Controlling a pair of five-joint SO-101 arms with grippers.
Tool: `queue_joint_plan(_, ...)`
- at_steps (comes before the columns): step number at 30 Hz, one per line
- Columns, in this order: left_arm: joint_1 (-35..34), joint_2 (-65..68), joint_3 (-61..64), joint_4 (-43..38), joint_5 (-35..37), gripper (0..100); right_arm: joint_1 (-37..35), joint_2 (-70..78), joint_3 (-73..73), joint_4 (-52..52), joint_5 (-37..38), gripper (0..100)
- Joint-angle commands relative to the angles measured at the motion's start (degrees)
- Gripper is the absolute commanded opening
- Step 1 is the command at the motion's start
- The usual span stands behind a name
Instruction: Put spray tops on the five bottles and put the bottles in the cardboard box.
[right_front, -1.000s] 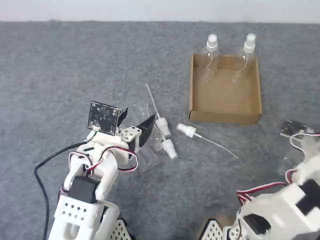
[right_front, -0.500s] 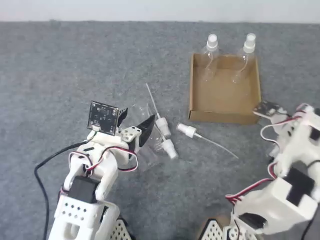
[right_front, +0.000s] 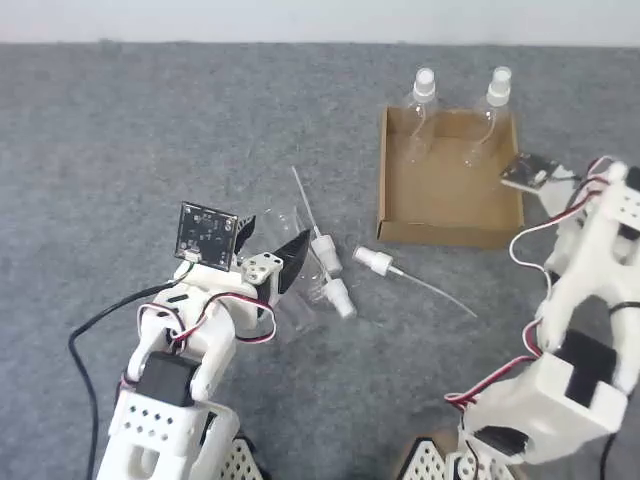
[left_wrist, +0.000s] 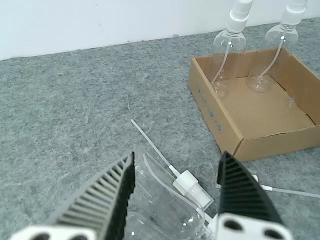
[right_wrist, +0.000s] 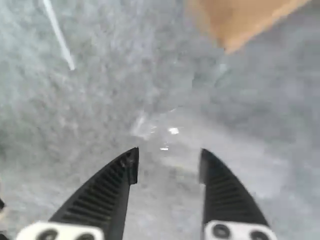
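Because a clear bottle (left_wrist: 162, 212) is lying between its wide-spread fingers (left_wrist: 107, 195), the left gripper (left_wrist: 177, 157) is seemingly readying a grasp; the right gripper (right_wrist: 167, 152) is gaping empty.

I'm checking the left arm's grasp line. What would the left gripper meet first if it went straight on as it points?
Probably the clear plastic bottle lying between the left gripper's open jaws, though depth is unclear.
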Motion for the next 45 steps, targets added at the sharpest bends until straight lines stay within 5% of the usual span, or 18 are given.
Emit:
queue_joint_plan(1, -0.26, -1.05, -0.57, -1.85, 0.35, 25, 1.89, -3.3, -5.27, -0.75, 4.4, 20.6)
queue_joint_plan(10, -0.26, -1.05, -0.57, -1.85, 0.35, 25, 10.24, -3.38, -2.11, 2.07, 31.03, 31.4)
queue_joint_plan(18, -0.26, -1.05, -0.57, -1.85, 0.35, 25, 15.96, -3.21, 4.57, 1.63, 43.78, 31.4)
queue_joint_plan(32, -0.26, -1.05, -0.57, -1.85, 0.35, 25, 16.57, -3.21, 18.37, -14.99, 42.29, 28.1)
queue_joint_plan(39, -0.26, -1.05, -0.57, -1.85, 0.35, 25, 16.4, -3.21, 21.98, -22.11, 30.68, 9.6)
queue_joint_plan(45, -0.26, -0.97, -0.57, -1.58, 0.09, 25, 16.31, -3.38, 21.8, -22.55, 14.77, 8.5)
